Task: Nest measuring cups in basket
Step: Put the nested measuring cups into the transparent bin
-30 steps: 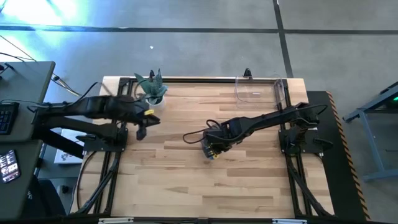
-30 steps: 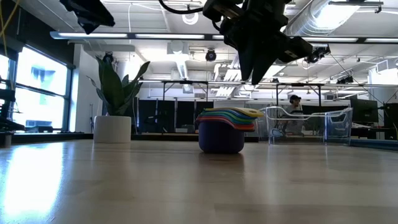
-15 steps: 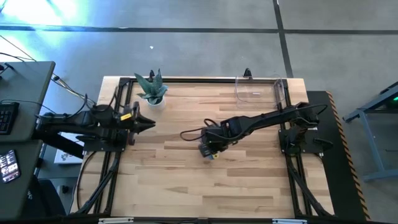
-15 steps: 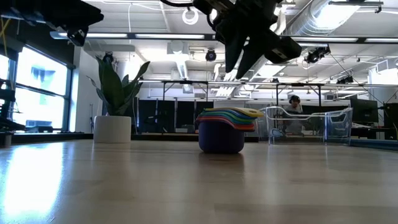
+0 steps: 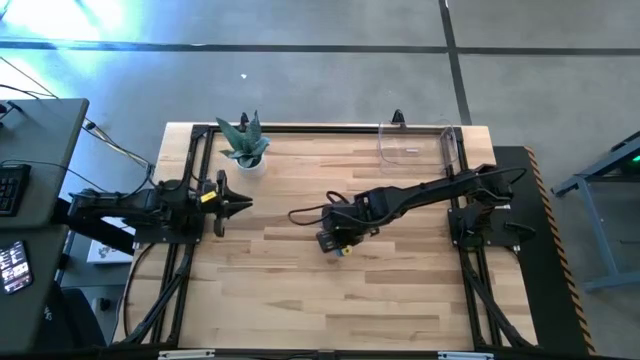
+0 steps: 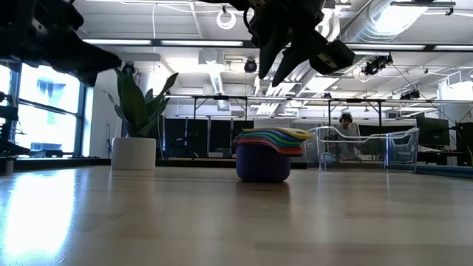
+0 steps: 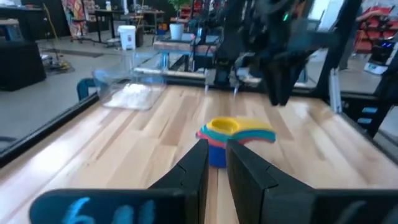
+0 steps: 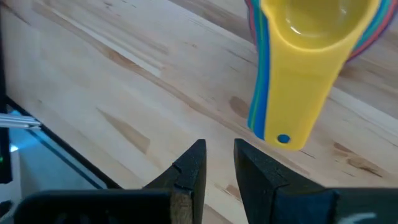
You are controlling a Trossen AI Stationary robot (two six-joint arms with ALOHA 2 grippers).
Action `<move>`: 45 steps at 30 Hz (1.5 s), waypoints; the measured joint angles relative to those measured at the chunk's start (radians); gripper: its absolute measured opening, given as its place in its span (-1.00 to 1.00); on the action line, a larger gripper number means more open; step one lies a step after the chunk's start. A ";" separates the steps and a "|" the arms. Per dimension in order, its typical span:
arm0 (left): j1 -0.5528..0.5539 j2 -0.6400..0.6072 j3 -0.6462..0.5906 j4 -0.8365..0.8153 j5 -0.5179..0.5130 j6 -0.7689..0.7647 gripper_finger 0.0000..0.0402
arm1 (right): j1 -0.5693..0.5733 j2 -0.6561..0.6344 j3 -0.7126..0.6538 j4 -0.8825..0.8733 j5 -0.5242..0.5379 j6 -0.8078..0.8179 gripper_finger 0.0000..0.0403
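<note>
We see the measuring cups [image 6: 267, 154] nested in one stack mid-table, yellow on top, outside the basket [image 5: 418, 143] at the far right corner. Right gripper [image 8: 215, 163] hangs above the stack, fingers nearly closed, empty. Left gripper [image 7: 215, 163] is still moving at the left edge, fingers nearly closed, empty.

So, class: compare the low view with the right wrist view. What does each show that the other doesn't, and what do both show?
Only the low view shows the potted plant, the clear basket, a person in the room behind, and the right gripper hanging above the stack. Only the right wrist view shows down into the yellow cup on top, with its flat handle. Both show the nested cups standing on the wooden table, outside the basket.
</note>
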 joint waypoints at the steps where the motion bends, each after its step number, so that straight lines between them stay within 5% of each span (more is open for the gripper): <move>1: 0.000 -0.008 -0.015 0.000 -0.006 0.000 -0.77 | 0.000 0.000 0.000 0.009 0.000 0.000 -0.63; 14: 0.002 -0.017 -0.065 0.001 -0.022 0.060 -0.77 | 0.017 0.000 0.041 0.076 0.108 -0.054 -0.63; 23: 0.002 -0.016 -0.065 0.001 -0.022 0.044 -0.77 | 0.023 0.000 0.181 -0.123 0.249 -0.095 -0.64; 45: 0.002 -0.016 -0.065 0.002 -0.022 0.043 -0.77 | 0.042 0.040 0.196 -0.317 0.254 0.020 -0.64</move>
